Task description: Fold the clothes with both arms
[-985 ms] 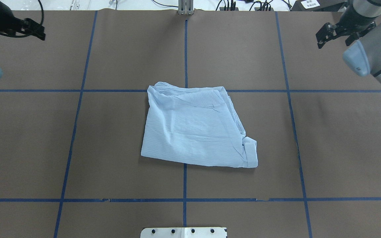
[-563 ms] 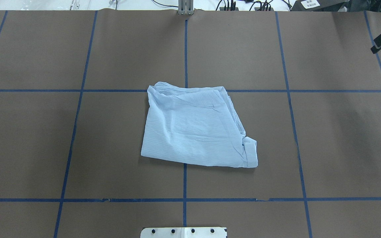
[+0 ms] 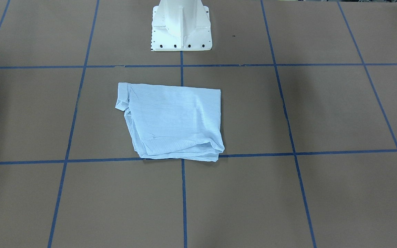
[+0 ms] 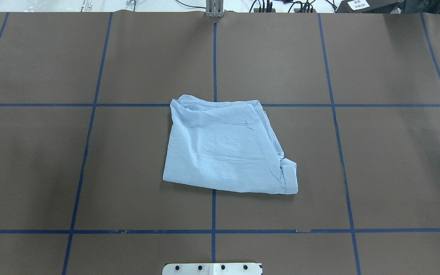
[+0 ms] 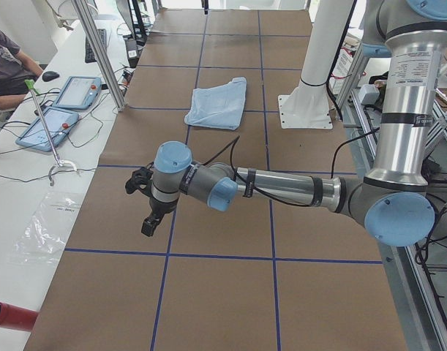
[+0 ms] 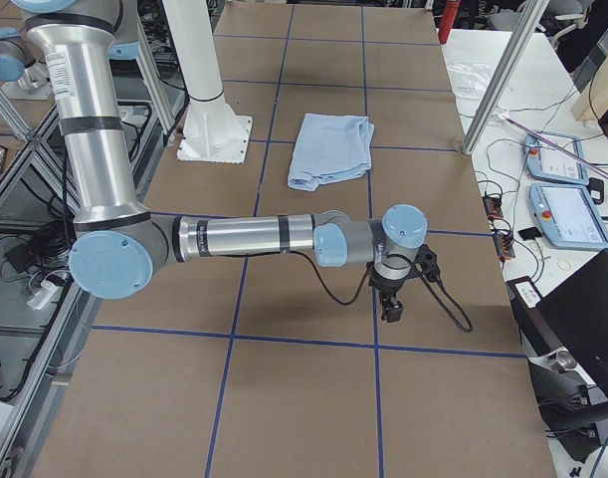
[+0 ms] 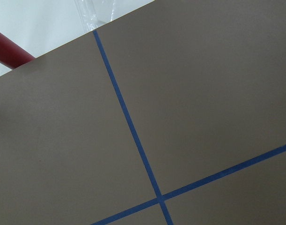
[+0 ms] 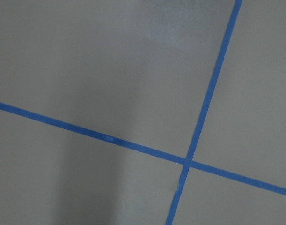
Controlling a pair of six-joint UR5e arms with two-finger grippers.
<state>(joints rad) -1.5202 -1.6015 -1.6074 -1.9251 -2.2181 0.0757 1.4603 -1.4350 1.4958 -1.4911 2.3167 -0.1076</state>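
The pale-blue striped shirt [image 4: 224,149] lies folded into a rough rectangle at the table's centre, and neither gripper touches it. It also shows in the front-facing view [image 3: 171,120] and in both side views [image 5: 219,102] [image 6: 328,149]. My left gripper [image 5: 146,223] hangs over the brown table cover far out at the left end. My right gripper [image 6: 391,311] hangs over the far right end. Both show only in the side views, and they are open. The wrist views show mostly brown cover and blue tape lines.
The white pedestal [image 3: 181,24] stands at the table's near edge. Along the far edge a side bench holds tablets [image 5: 77,91] and a plastic bag [image 5: 47,227], a person [image 5: 4,58] sits there, and a red cylinder [image 5: 11,316] lies near. Teach pendants [image 6: 567,214] lie on the bench.
Both arms have swung outward and left the overhead view, the left one first and then the right. The shirt has not moved.
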